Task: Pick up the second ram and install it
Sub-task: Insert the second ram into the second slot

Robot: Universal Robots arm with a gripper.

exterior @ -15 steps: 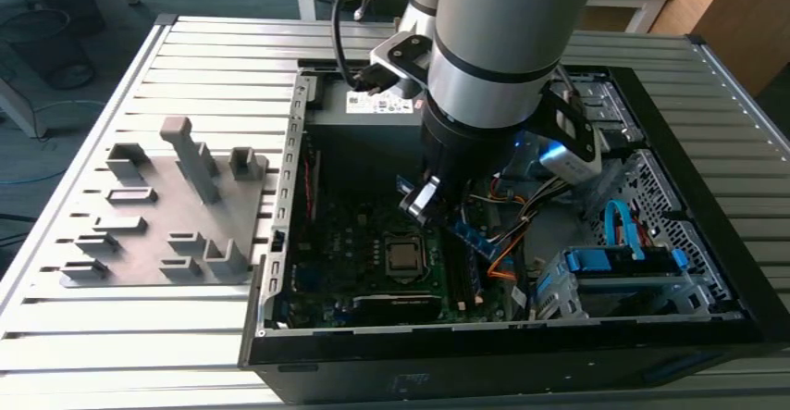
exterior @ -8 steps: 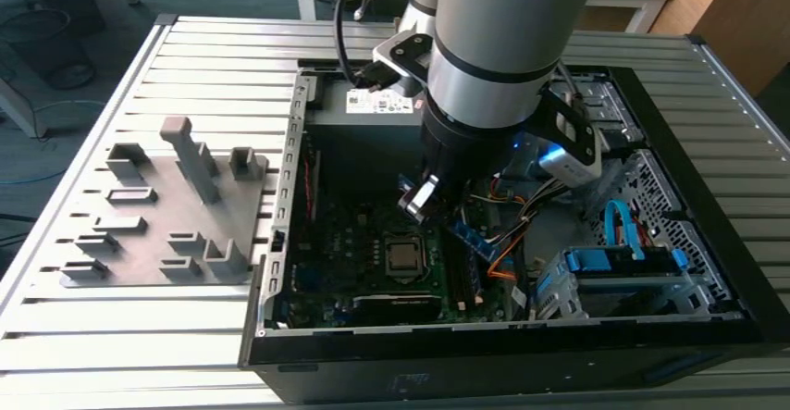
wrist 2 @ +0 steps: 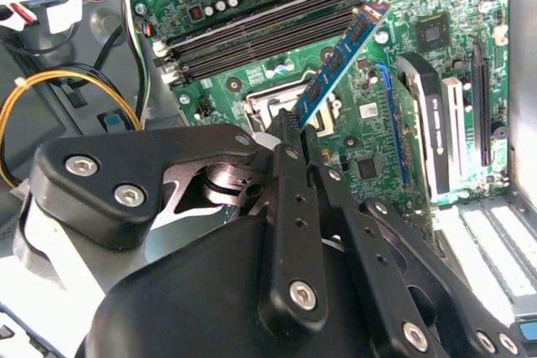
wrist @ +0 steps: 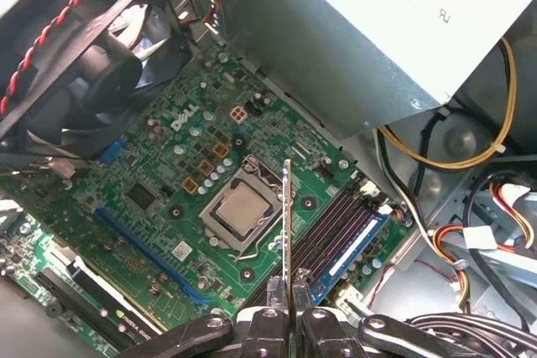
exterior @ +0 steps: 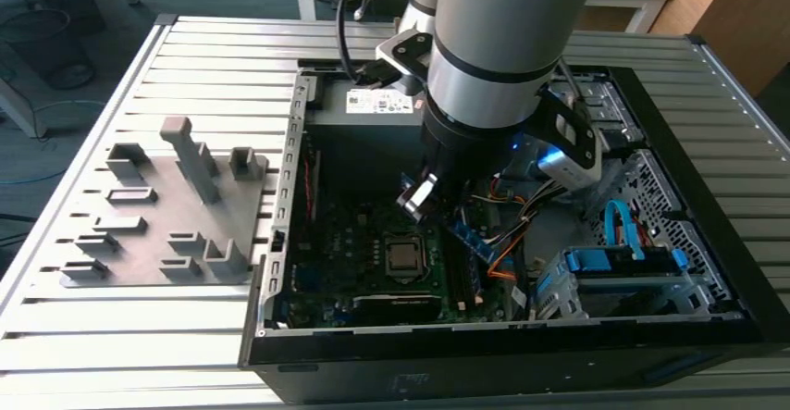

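Note:
My gripper [wrist 2: 294, 127] is shut on the middle of the second ram [wrist 2: 340, 56], a narrow blue-green board with black chips. The module juts out past the fingertips, tilted over the open case's motherboard [wrist 2: 352, 132] and touching nothing. Its far end hovers near the dark memory slots [wrist 2: 260, 35]. In the first wrist view the second ram [wrist: 287, 215] appears edge-on, a thin line between the CPU socket [wrist: 239, 207] and the slots [wrist: 331, 224], with the gripper [wrist: 289, 287] clamped on it. In the exterior view the gripper [exterior: 426, 202] hangs inside the case.
A blue strip [wrist: 352, 245] sits along the outermost slot. A fan [wrist: 101, 64], the power supply [wrist: 352, 23] and loose cables [wrist: 436, 157] ring the board. A drive cage [exterior: 623, 267] stands at the exterior view's right. A grey fixture plate [exterior: 173, 206] lies at its left.

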